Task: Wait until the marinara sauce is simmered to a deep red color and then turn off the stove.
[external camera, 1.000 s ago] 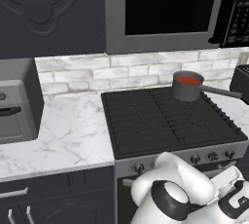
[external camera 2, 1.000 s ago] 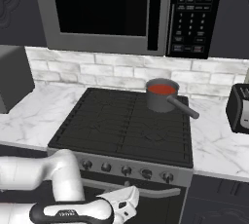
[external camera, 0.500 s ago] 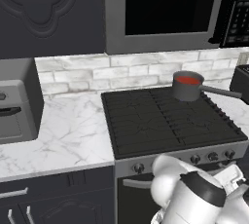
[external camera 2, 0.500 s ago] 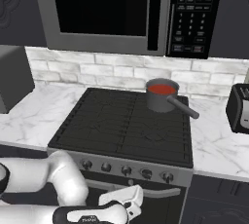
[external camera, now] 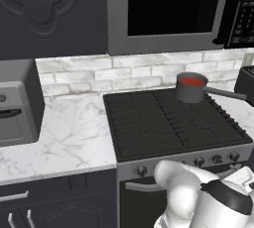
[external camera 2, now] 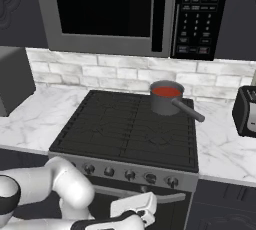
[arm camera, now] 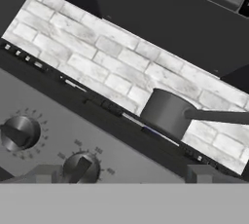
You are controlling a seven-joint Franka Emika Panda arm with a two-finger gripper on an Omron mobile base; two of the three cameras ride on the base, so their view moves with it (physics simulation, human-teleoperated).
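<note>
- The white two-finger gripper (external camera 2: 142, 209) has moved to the right before the silver stove front since a second ago; its jaws stand wide apart and hold nothing.
- From the hand view, two dark round knobs (arm camera: 19, 133) sit close ahead, so I judge a knob turn is being lined up.
- The wide black-grated gas stove (external camera 2: 125, 129) is otherwise unchanged.
- The bright red marinara sauce (external camera 2: 166, 92) sits in the small dark grey long-handled saucepan (external camera 2: 167, 101) on the rear right burner, unmoved.
- Microwave keypad (external camera 2: 196, 16) markings are too small to read.
</note>
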